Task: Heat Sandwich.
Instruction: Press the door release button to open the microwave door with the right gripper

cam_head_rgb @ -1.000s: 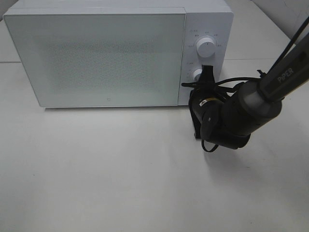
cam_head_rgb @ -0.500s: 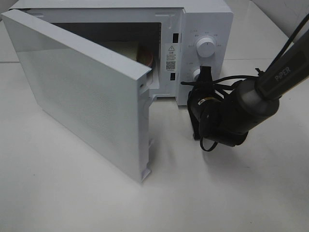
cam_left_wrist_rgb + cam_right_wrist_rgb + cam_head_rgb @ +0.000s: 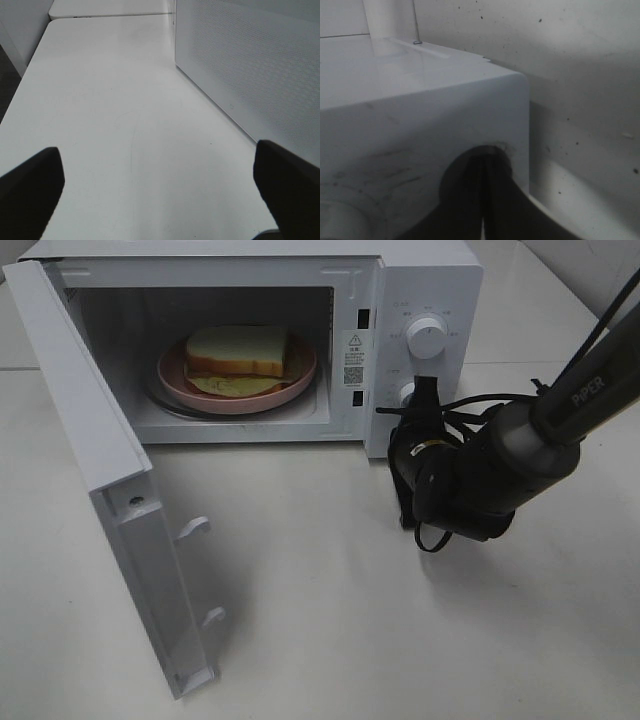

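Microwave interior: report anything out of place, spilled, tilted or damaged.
Nothing stands out. The sandwich lies flat on the pink plate inside the microwave, door wide open. Its pale filling pokes out in front; no spill or damage shows.

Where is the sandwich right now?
In the high view, the sandwich sits on the pink plate inside the open microwave, left of its two knobs.

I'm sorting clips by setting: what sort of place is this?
Probably a robot lab, not a home kitchen: a microwave with a sandwich on a plate sits on a white table, a robot arm beside it.
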Tool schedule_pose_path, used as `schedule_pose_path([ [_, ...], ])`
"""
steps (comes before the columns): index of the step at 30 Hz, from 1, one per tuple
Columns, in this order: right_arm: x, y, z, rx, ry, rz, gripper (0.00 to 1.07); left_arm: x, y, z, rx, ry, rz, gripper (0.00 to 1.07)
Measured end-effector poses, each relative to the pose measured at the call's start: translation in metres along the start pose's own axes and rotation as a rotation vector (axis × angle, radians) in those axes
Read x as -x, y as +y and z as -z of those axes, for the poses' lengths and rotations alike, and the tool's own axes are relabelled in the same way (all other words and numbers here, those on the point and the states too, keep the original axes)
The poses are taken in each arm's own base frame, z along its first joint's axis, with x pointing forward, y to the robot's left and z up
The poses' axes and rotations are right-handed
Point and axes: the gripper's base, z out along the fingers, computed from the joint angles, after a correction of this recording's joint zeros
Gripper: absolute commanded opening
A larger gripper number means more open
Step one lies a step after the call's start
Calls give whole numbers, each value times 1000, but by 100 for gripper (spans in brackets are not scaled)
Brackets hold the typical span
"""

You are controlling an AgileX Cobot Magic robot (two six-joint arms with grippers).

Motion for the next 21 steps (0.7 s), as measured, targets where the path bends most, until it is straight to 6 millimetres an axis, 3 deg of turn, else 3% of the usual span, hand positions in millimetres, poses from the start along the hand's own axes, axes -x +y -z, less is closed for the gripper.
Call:
schedule_pose_path([
  [21,6,10,7,-89,63,18,0,0,0,0,0,0,0,98],
])
